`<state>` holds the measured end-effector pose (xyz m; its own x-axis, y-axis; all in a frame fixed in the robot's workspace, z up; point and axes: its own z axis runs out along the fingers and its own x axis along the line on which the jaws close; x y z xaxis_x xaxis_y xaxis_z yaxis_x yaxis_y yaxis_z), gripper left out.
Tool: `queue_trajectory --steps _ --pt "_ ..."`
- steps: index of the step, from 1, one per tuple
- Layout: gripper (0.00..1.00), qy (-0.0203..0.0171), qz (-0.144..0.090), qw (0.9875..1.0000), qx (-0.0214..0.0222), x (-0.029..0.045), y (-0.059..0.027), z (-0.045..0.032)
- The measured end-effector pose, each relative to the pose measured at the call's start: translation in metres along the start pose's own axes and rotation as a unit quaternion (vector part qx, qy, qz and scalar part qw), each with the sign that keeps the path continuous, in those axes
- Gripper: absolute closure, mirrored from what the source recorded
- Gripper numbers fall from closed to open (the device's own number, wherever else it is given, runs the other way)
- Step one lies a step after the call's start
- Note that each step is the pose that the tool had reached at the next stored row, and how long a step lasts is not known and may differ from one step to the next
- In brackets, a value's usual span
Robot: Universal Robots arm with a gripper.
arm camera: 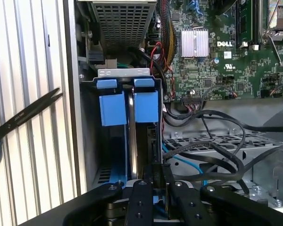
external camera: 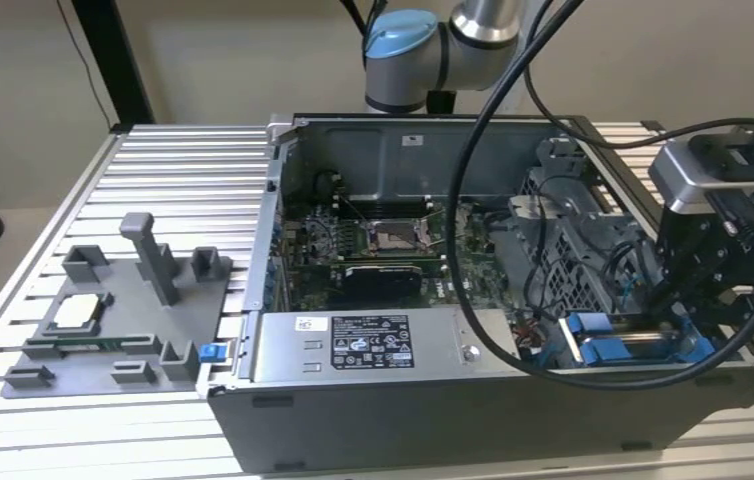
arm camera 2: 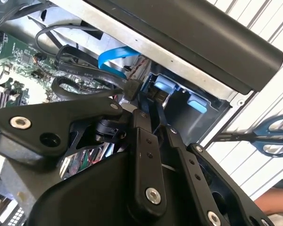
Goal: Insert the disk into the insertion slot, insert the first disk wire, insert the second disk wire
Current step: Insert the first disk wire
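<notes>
The disk (arm camera: 130, 141): rigid, dense, shock-sensitive; best held by its side edges. Gripper (arm camera: 155, 168) jaws pressed together nearby.

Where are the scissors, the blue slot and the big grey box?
scissors (arm camera: 28, 112): first wrist view, black blade.
insertion slot (arm camera: 112, 110): first wrist view, blue tab.
grey box (external camera: 290, 350): exterior view, bare metal top.

Scissors (arm camera: 28, 112) with blue handles lie on the ribbed table (external camera: 177, 160), outside the computer case (external camera: 484, 400) wall beside the tool (arm camera: 155, 174). Black cables (arm camera: 184, 117) loop just beside the tool, with the green motherboard (arm camera: 226, 66) beyond them. A grey plastic holder (external camera: 110, 330) sits on the table well apart.
</notes>
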<state>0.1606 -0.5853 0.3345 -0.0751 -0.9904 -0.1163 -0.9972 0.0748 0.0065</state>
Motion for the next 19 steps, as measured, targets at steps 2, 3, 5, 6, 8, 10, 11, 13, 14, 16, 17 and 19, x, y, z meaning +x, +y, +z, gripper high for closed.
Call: queue_trajectory --steps 2,3,5,6,8,10,11,13,14,16,17,19 --pt "1.00 0.0003 0.000 1.0000 0.0000 0.0002 0.0000 0.0013" --pt "1.00 0.0003 0.000 1.0000 0.0001 0.0003 0.0000 0.0022" --pt "1.00 0.0001 0.000 1.0000 0.0000 0.0005 0.0000 0.0046" --pt "1.00 0.0002 0.000 1.0000 0.0000 0.0007 0.0000 0.0056" --pt "1.00 0.0003 0.000 1.0000 0.0000 0.0007 0.0000 0.0069" --pt "1.00 0.0003 0.000 1.0000 0.0000 0.0007 0.0000 0.0070" --pt "1.00 0.0003 0.000 1.0000 0.0000 0.0007 0.0000 0.0071" --pt "1.00 -0.0001 0.000 1.0000 0.0000 0.0003 0.0001 0.0050" --pt "1.00 -0.0007 0.000 1.0000 -0.0001 0.0002 0.0001 0.0037" --pt "1.00 -0.0008 0.000 1.0000 -0.0001 0.0001 0.0001 0.0004" --pt "1.00 -0.0002 0.000 1.0000 -0.0001 -0.0002 0.0001 -0.0015" --pt "1.00 -0.0002 0.000 1.0000 0.0000 -0.0004 0.0001 -0.0035"
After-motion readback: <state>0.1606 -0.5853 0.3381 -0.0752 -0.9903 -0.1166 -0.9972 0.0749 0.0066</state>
